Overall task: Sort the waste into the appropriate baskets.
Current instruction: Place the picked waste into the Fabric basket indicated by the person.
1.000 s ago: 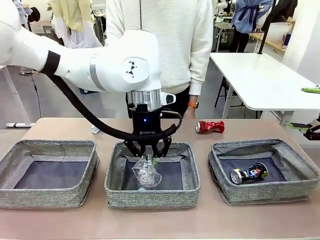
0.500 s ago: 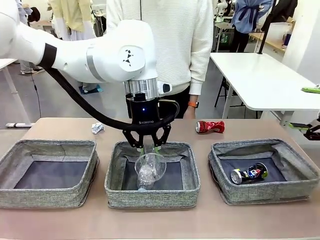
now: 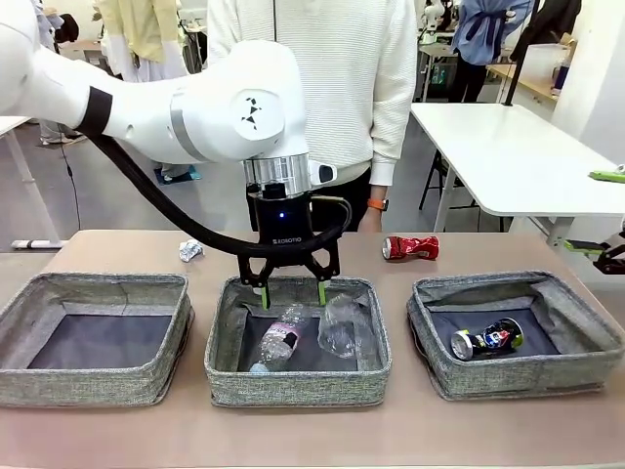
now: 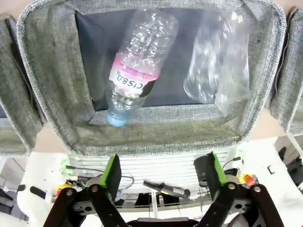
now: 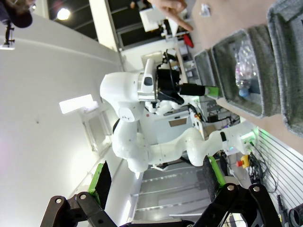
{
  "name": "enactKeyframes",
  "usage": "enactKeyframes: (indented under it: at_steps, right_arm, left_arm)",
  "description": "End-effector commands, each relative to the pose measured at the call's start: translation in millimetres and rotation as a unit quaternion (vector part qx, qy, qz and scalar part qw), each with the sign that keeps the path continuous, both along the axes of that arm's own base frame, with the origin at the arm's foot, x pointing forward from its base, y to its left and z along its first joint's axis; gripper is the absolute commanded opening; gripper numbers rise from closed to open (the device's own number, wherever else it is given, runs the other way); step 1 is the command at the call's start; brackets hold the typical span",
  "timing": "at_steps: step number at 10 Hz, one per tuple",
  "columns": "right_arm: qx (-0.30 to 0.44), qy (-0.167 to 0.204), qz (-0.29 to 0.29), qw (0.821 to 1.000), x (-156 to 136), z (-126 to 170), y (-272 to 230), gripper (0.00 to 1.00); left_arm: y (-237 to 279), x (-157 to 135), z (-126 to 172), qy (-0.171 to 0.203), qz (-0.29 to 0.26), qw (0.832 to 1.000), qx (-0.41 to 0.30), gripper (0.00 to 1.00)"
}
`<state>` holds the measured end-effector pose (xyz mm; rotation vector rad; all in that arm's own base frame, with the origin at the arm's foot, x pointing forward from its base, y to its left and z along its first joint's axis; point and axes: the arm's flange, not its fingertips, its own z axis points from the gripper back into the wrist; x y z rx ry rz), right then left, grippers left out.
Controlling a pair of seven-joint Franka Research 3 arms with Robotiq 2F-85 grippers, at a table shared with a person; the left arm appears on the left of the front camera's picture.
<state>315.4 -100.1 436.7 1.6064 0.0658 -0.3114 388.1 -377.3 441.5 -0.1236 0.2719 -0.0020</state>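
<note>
**Open jaws low over the middle basket: snag and mis-sort risks**

The left jaws stand apart and hold nothing. Their green pads (image 3: 320, 291) hang just above the far rim of the middle basket (image 3: 293, 381). Inside that basket the clear plastic bottle (image 3: 278, 342) lies on the lining, and the clear plastic cup (image 3: 342, 327) rests on the bottle's right, near the basket's right wall. The right jaws are also apart and empty, held well off to the right of the middle basket.

2 items are not yet sorted. The crushed red can (image 3: 410, 247) lies on the tabletop (image 3: 312, 430) beyond the middle basket's far right corner. The paper ball (image 3: 189, 250) lies beyond its far left corner.

- **Snagging:** a sideways move at this height could catch the soft fabric rim and drag the basket, or tip the light cup out.
- **The person:** the can lies close to the person's hand (image 3: 369, 219), so a reach there could meet it.
- **Poor grip:** the can's crushed faces may slip between the pads, and the paper ball may squirt away.
- **Mis-sorting:** the 3 baskets look alike. The can probably belongs right of the middle basket, in the right basket (image 3: 518, 376) with the mostly black can (image 3: 486, 339). The paper probably belongs in the left basket (image 3: 93, 386).
</note>
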Motion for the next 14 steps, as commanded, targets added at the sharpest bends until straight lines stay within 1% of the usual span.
enactKeyframes:
  at_steps: [1, 2, 3, 4, 5, 6, 7, 8, 9, 10, 11, 12, 13, 14]
  right_arm:
    - [0.004, 0.009, 0.004, 1.0, 0, 6, -1, 1.0]
    - [0.004, 0.009, 0.004, 1.0, 0, 6, -1, 1.0]
    - [0.004, 0.009, 0.004, 1.0, 0, 6, -1, 1.0]
    - [0.004, 0.009, 0.004, 1.0, 0, 6, -1, 1.0]
    - [0.004, 0.009, 0.004, 1.0, 0, 6, -1, 1.0]
    - [0.004, 0.009, 0.004, 1.0, 0, 6, -1, 1.0]
    - [0.004, 0.009, 0.004, 1.0, 0, 6, -1, 1.0]
    - [0.004, 0.009, 0.004, 1.0, 0, 6, -1, 1.0]
    - [0.004, 0.009, 0.004, 1.0, 0, 6, -1, 1.0]
    - [0.004, 0.009, 0.004, 1.0, 0, 6, -1, 1.0]
    - [0.004, 0.009, 0.004, 1.0, 0, 6, -1, 1.0]
    - [0.004, 0.009, 0.004, 1.0, 0, 6, -1, 1.0]
    - [0.004, 0.009, 0.004, 1.0, 0, 6, -1, 1.0]
    - [0.004, 0.009, 0.004, 1.0, 0, 6, -1, 1.0]
  left_arm:
    - [4, -2, 5, 0.015, -0.006, 1.0, -0.019, 1.0]
    - [6, -2, 10, 0.016, -0.01, 0.999, -0.029, 1.0]
    - [14, -1, 18, 0.035, -0.037, 0.996, -0.07, 1.0]
    - [35, -1, 33, 0.056, -0.087, 0.985, -0.138, 1.0]
    - [69, -2, 49, 0.062, -0.152, 0.959, -0.229, 1.0]
    - [121, -6, 61, 0.02, -0.136, 0.942, -0.305, 1.0]
    - [168, -14, 65, -0.022, -0.114, 0.924, -0.364, 1.0]
    - [211, -23, 64, -0.053, -0.093, 0.909, -0.404, 1.0]
    - [252, -27, 57, -0.069, -0.071, 0.893, -0.438, 1.0]
    - [291, -31, 49, -0.086, -0.029, 0.879, -0.469, 1.0]
    - [333, -39, 41, -0.111, 0.022, 0.857, -0.503, 1.0]
    - [372, -54, 33, -0.139, 0.076, 0.835, -0.528, 1.0]
    - [413, -77, 27, -0.165, 0.138, 0.81, -0.545, 1.0]
    - [448, -100, 23, -0.177, 0.164, 0.791, -0.562, 1.0]
